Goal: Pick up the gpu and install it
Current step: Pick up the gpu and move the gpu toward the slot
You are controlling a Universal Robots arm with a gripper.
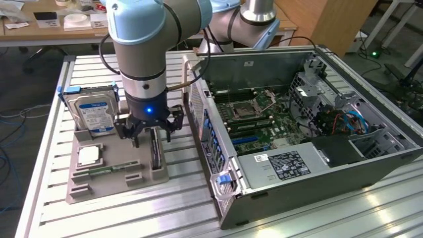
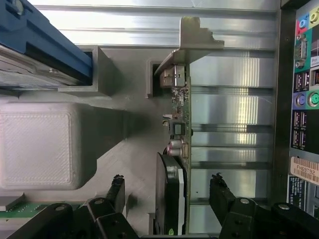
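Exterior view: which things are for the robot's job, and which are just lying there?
For the job: gpu, standing on edge in the grey holder; jaws, open either side of it; open computer case.
Just lying about: hard drive; square silver chip.

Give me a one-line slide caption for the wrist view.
Open gripper straddles the graphics card, standing on edge in a grey holder beside the computer case.

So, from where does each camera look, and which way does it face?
Exterior view: off the arm, raised, looking down on the slotted metal table and open grey computer case; arm and black pincer show.
Wrist view: on the wrist, looking down past open pincer fingers at the thin green-and-dark gpu card.
Shared: pincer, gpu card.
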